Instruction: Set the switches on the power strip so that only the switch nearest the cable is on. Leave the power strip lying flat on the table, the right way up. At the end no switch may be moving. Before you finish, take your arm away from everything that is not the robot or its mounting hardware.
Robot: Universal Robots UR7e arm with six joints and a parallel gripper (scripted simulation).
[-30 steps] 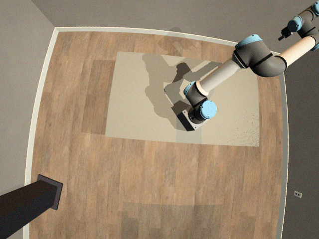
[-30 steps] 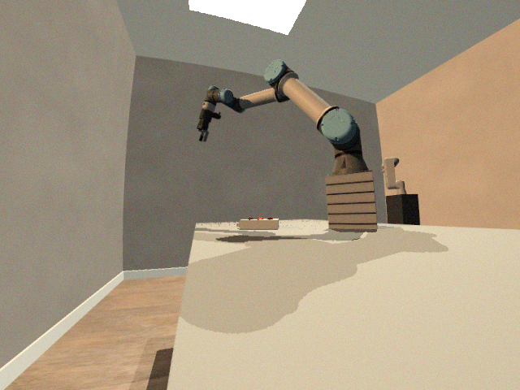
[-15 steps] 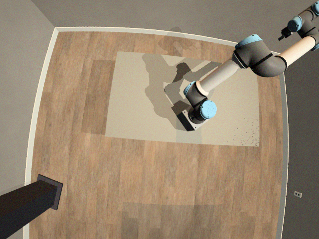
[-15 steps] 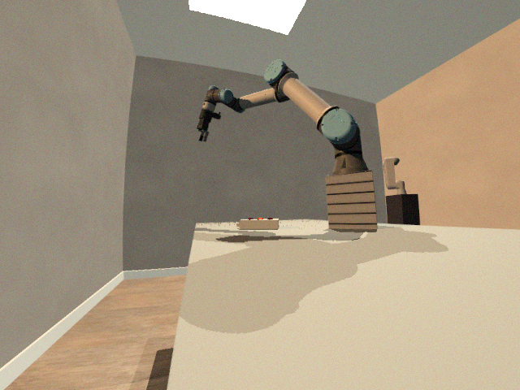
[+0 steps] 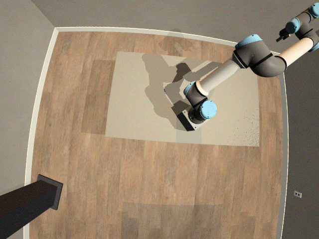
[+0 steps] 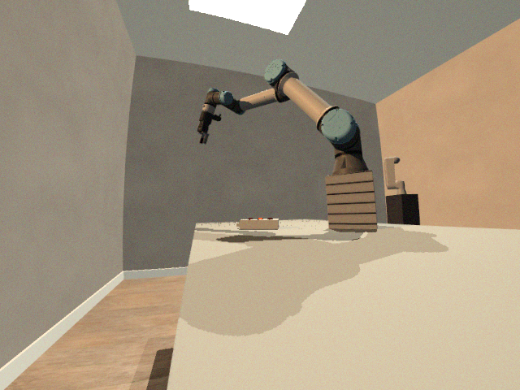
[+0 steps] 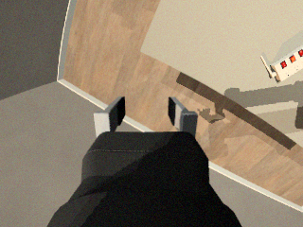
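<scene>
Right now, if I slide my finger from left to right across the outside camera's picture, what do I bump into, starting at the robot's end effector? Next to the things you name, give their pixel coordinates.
The end effector point(image 6: 203, 139) point(image 7: 146, 105) → the power strip point(image 6: 258, 224) point(image 7: 290, 70) → the slatted block under the arm point(image 6: 352, 205) → the black box by the wall point(image 6: 402, 209).
</scene>
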